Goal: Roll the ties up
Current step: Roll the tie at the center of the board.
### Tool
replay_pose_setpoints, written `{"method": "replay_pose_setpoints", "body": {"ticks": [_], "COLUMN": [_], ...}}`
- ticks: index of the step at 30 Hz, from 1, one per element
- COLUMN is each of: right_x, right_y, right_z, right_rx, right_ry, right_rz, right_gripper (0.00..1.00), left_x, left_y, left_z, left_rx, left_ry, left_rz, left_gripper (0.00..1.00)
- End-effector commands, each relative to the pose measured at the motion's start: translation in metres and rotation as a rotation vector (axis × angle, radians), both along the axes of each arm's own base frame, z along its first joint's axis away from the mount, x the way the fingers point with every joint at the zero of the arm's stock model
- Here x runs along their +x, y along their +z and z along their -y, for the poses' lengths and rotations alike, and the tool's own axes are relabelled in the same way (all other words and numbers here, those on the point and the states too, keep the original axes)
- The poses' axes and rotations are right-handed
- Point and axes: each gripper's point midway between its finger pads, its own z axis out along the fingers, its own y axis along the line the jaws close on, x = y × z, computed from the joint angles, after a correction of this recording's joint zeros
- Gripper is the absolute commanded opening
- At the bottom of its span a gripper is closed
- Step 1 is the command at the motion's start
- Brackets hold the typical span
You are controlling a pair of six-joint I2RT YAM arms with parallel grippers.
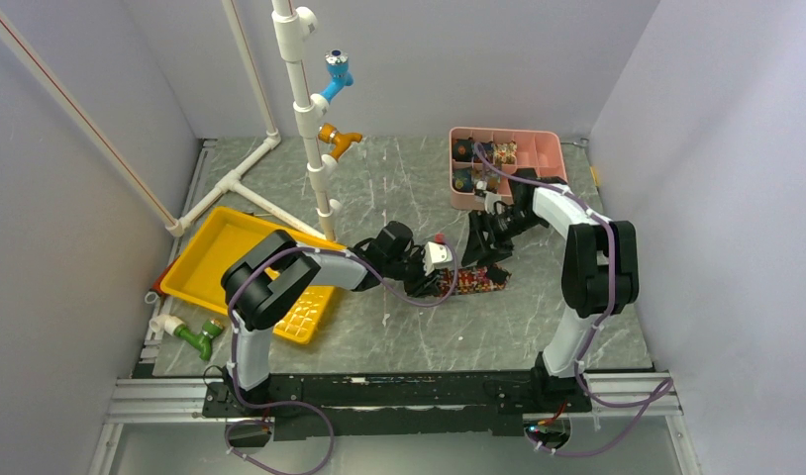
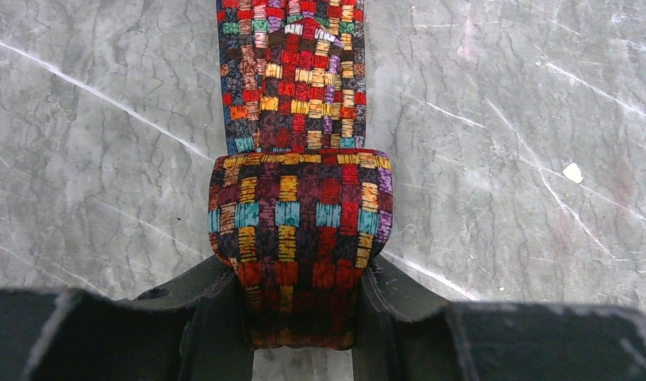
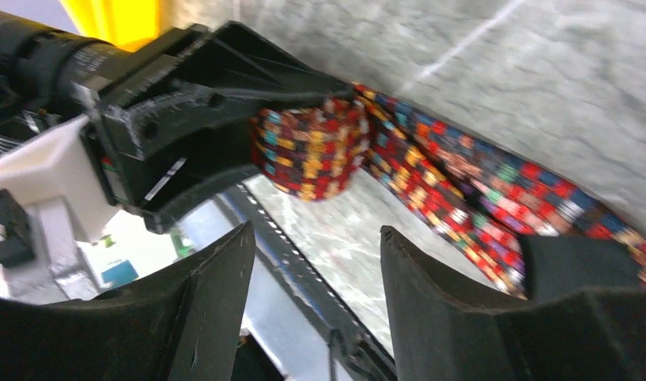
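Tie, one, woven in small red, gold, teal and dark blocks. It lay near the middle of the grey marbled desk, partly rolled: one end was wound into a short fat roll, and the rest ran away from it as a flat strip on the desk top.

Left pincer: closed on the roll, with one black finger pressed to each side and the roll standing out beyond the fingertips.

Right pincer: open, its two fingers spread with nothing between them. It was held low beside the strip and faced the left pincer. Whether its outer finger touched the strip I could not tell.

Pink box, one, at the far right of the desk. It was divided into compartments, and several held small rolled ties.

Yellow tray, one, set askew at the left and partly hidden by the left arm.

White pipe stand, one, at the far left, carrying a blue fitting and an orange fitting.
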Motion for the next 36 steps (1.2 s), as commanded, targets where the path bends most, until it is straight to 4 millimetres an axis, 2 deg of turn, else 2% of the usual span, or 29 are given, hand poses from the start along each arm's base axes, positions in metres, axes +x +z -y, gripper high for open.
{"method": "replay_pose_setpoints", "body": {"ticks": [1,8,10,14,16,19,21,22,24,26,28,31,36], "right_x": [-0.004,0.01,0.007,-0.002,-0.008,-0.01,-0.008,-0.008,-0.01,-0.011,-0.01,-0.004,0.009], "right_y": [0.01,-0.013,-0.021,-0.027,-0.031,-0.036,-0.043,-0.047,-0.057,-0.069,-0.079,-0.091,-0.106], "right_z": [-0.032,-0.048,-0.05,-0.054,-0.054,-0.051,-0.047,-0.043,-0.036,-0.025,-0.015,0.001,0.024], "right_rx": [0.184,0.137,0.103,0.073,0.064,0.043,0.005,-0.021,-0.072,-0.14,-0.201,-0.297,-0.434], "right_ry": [-0.018,0.006,0.034,0.085,0.1,0.099,0.093,0.092,0.1,0.104,0.107,0.105,0.107], "right_rz": [-0.094,-0.072,-0.083,-0.084,-0.093,-0.092,-0.081,-0.079,-0.088,-0.095,-0.085,-0.052,0.016], "right_gripper": [0.6,0.54,0.52,0.51,0.48,0.3,0.07,0.0,0.0,0.0,0.0,0.0,0.0], "left_x": [-0.022,-0.024,-0.024,-0.024,-0.024,-0.025,-0.025,-0.025,-0.026,-0.024,-0.018,-0.011,-0.013], "left_y": [-0.068,-0.067,-0.068,-0.068,-0.068,-0.07,-0.069,-0.069,-0.066,-0.06,-0.05,-0.026,0.008], "left_z": [-0.042,-0.039,-0.039,-0.04,-0.04,-0.041,-0.041,-0.041,-0.039,-0.036,-0.029,-0.013,0.013], "left_rx": [0.243,0.241,0.245,0.245,0.244,0.246,0.244,0.241,0.229,0.202,0.166,0.076,-0.062], "left_ry": [0.057,0.053,0.053,0.06,0.062,0.062,0.059,0.056,0.044,0.031,0.025,-0.006,-0.08], "left_rz": [-0.133,-0.139,-0.141,-0.141,-0.142,-0.144,-0.142,-0.143,-0.138,-0.125,-0.099,-0.072,-0.057], "left_gripper": [0.04,0.05,0.06,0.06,0.06,0.06,0.07,0.09,0.17,0.33,0.42,0.5,0.65]}}
